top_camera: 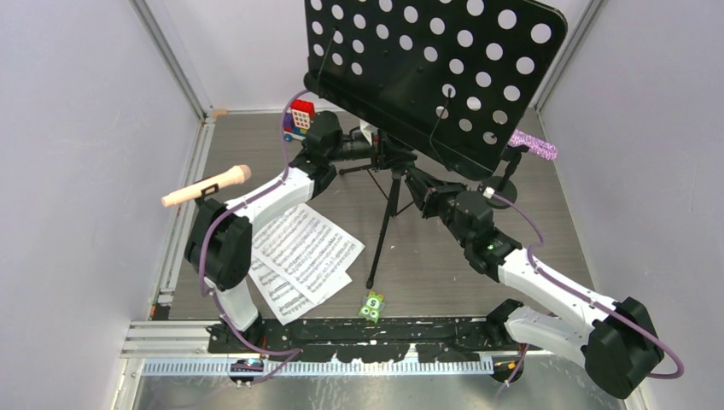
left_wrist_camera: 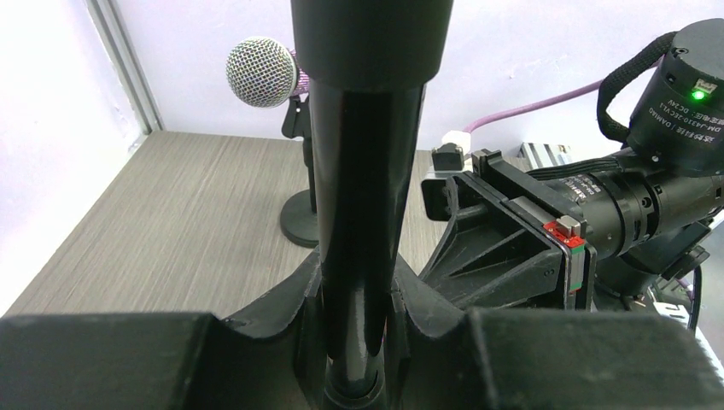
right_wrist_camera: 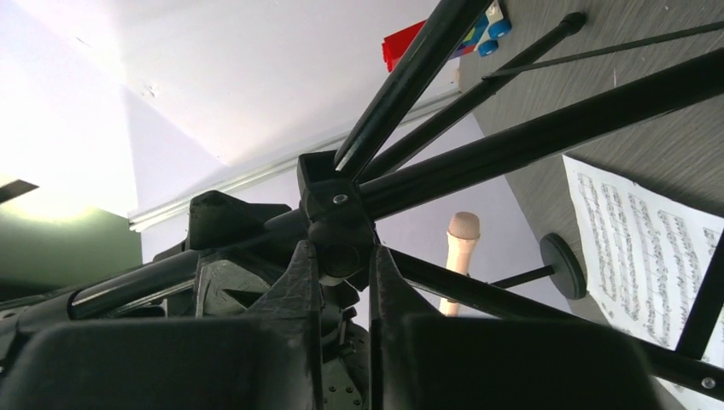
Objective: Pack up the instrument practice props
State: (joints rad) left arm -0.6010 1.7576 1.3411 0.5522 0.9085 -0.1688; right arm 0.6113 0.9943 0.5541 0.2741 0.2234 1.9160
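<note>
The left gripper (left_wrist_camera: 359,295) is clamped round the pole (left_wrist_camera: 363,171), and the right gripper (right_wrist_camera: 341,278) pinches the hub (right_wrist_camera: 337,213) where the legs (top_camera: 384,231) meet, at the far middle of the table (top_camera: 427,282). Nothing looks packed yet: the desk (top_camera: 435,68) is up, the legs are spread, and the pages (top_camera: 303,248) lie loose toward the near-left corner. The pink mic (top_camera: 209,186) is at the left edge and the purple mic (top_camera: 534,143) at the right, both on mounts (left_wrist_camera: 300,229). A toy vehicle (top_camera: 299,120) sits just behind the left gripper and a green piece (top_camera: 372,306) lies at the near edge, while one leg's foot, just beside the pages, could snag them.
</note>
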